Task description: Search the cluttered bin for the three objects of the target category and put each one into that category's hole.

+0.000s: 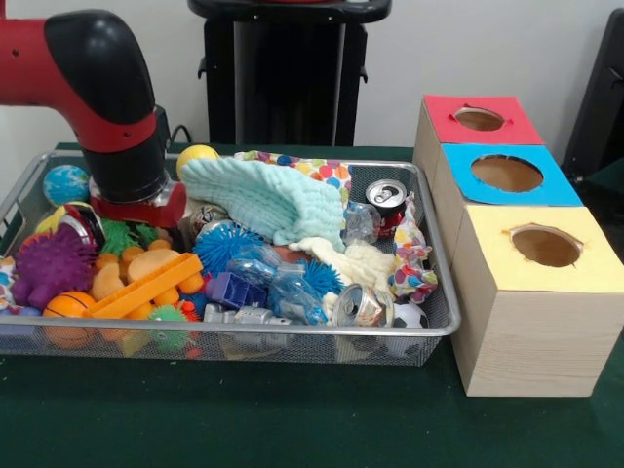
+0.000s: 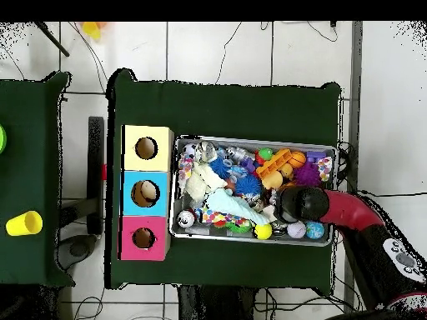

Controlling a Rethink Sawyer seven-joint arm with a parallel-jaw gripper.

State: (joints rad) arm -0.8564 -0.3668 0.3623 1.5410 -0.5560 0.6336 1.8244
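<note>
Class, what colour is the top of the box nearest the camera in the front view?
Yellow top, clearest in the front view.

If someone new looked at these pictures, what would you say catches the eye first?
Probably the red and black arm, reaching down into one end of the wire bin; its gripper is hidden among the toys. Next comes the clutter itself, with a pale green cloth draped over the middle and a purple spiky ball near the arm. Beside the bin stand three boxes with round holes: red, blue and yellow.

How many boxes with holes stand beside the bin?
3, in a row touching each other beside the mesh bin: the yellow-topped box nearest the camera, the blue-topped box in the middle, the red-topped box farthest. None appears hidden.
</note>
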